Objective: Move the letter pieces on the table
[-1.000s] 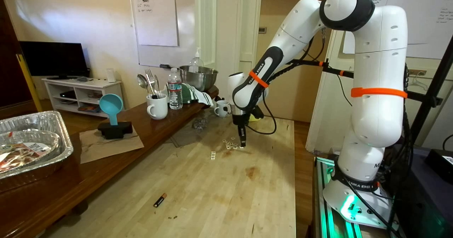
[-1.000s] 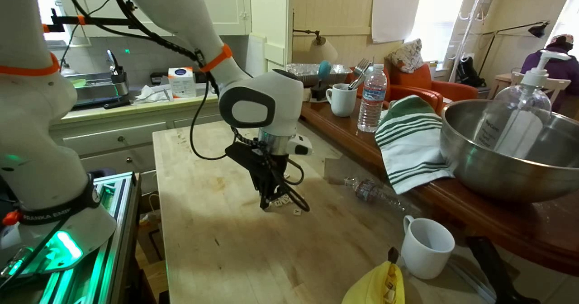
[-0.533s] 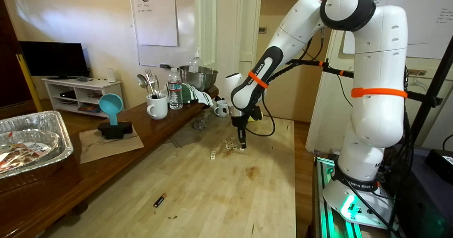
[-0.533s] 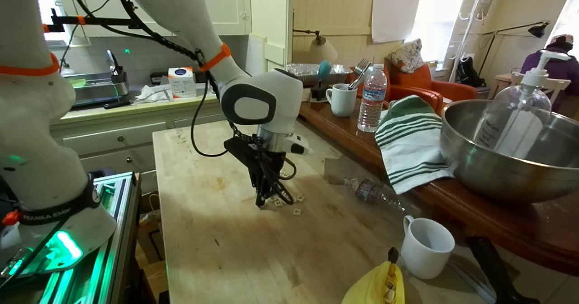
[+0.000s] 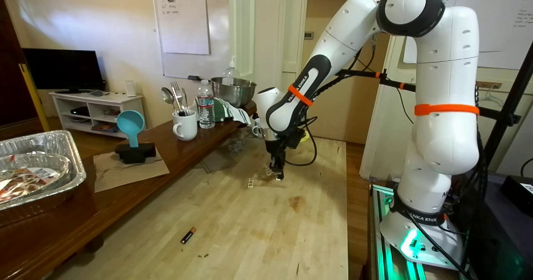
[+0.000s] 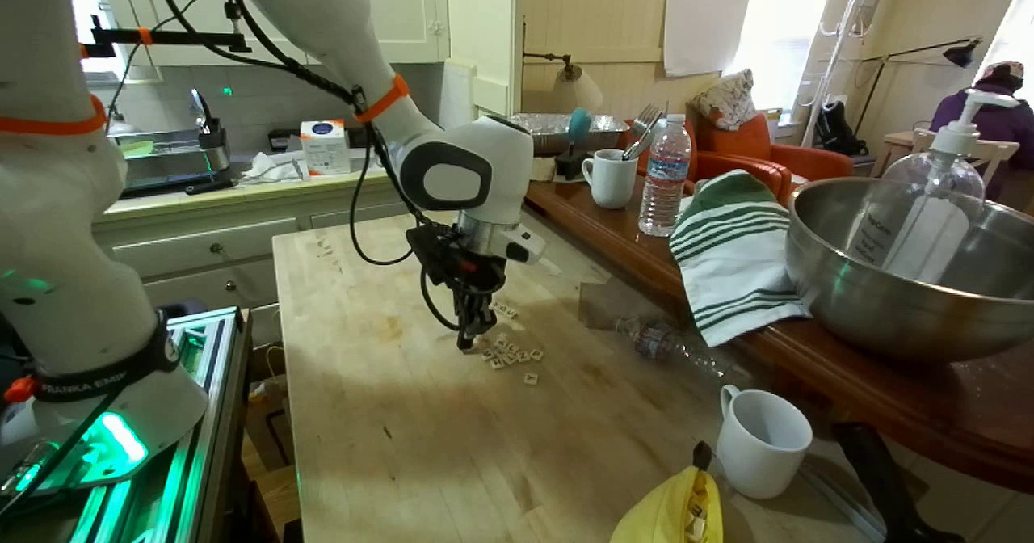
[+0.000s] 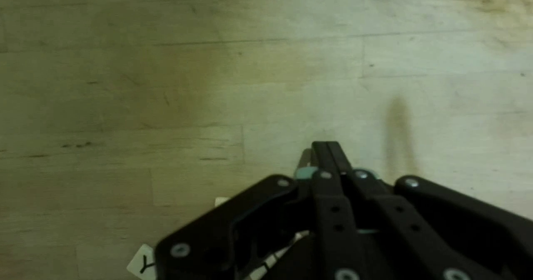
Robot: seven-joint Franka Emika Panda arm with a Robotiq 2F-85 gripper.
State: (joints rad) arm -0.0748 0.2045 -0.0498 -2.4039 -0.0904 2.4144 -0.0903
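Note:
Several small whitish letter pieces lie on the light-wood table [image 5: 308, 230]. A loose pile [image 6: 509, 352], a short row [image 6: 505, 310] and a single piece [image 6: 531, 379] show in an exterior view. The row [image 5: 250, 183] also stands left of the pile in an exterior view. My gripper [image 5: 280, 177] points down with its tips at table height, beside the pile. One white piece [image 5: 277, 179] shows at the tips. In the wrist view the fingers [image 7: 326, 144] meet with no gap. There, a piece marked Y [image 7: 143, 263] lies at lower left; other pieces are partly hidden behind the gripper.
A raised dark-wood counter [image 5: 166, 159] runs along the table. A battery [image 5: 188, 235] lies on the table. A white mug [image 6: 763, 446], a yellow pouch [image 6: 670, 511] and a clear plastic bottle [image 6: 666, 343] are at the table's far end and side.
My gripper has moved slightly toward the row of pieces, and the wrist has turned. The white piece at the tips has shifted the same way. More of the pile shows in an exterior view.

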